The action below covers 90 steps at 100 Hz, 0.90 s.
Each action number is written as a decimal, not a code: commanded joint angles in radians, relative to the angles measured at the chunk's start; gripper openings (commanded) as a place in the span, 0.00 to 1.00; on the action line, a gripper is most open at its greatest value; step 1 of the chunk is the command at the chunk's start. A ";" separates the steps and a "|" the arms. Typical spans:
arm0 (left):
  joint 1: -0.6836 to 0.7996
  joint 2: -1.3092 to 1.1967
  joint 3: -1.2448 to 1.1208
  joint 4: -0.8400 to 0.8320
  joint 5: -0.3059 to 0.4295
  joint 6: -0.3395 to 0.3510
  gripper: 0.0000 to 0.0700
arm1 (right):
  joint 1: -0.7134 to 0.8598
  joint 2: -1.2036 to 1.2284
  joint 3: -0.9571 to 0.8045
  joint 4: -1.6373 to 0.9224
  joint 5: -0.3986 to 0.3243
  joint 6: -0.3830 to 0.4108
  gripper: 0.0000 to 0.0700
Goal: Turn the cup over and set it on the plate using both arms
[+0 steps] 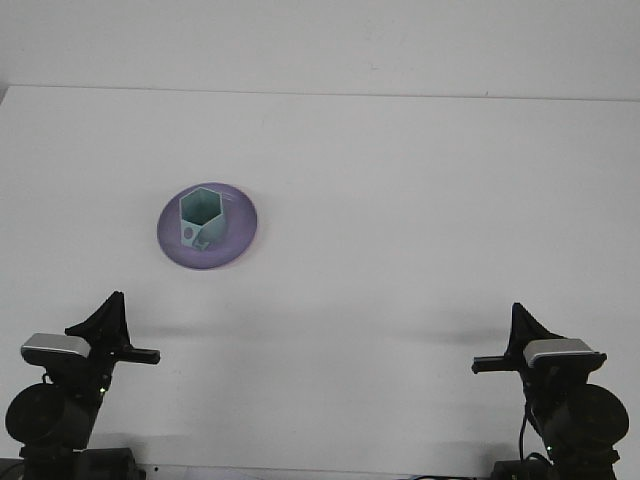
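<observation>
Left gripper (108,318) raised at near-left table edge, holding nothing; finger spread impossible to tell from this angle. Teal hexagonal cup (200,218) standing upright, mouth up, on purple plate (240,232), left of centre on white table (420,200). Right gripper (522,330) sitting at near-right edge, holding nothing, well apart from cup; spread impossible to tell.
</observation>
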 commanded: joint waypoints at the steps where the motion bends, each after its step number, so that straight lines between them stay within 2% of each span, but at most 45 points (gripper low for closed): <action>1: 0.000 -0.021 -0.075 0.105 -0.006 0.072 0.02 | 0.001 0.000 0.005 0.010 0.003 0.017 0.00; 11: 0.000 -0.071 -0.199 0.265 -0.008 0.077 0.02 | 0.001 0.000 0.005 0.010 0.003 0.017 0.00; 21: 0.000 -0.115 -0.284 0.314 -0.035 0.069 0.02 | 0.001 0.000 0.005 0.010 0.003 0.017 0.00; 45: -0.002 -0.174 -0.376 0.301 -0.050 0.034 0.02 | 0.001 0.000 0.005 0.010 0.003 0.017 0.00; 90: -0.002 -0.173 -0.374 0.307 -0.051 0.050 0.02 | 0.001 0.000 0.005 0.010 0.003 0.017 0.00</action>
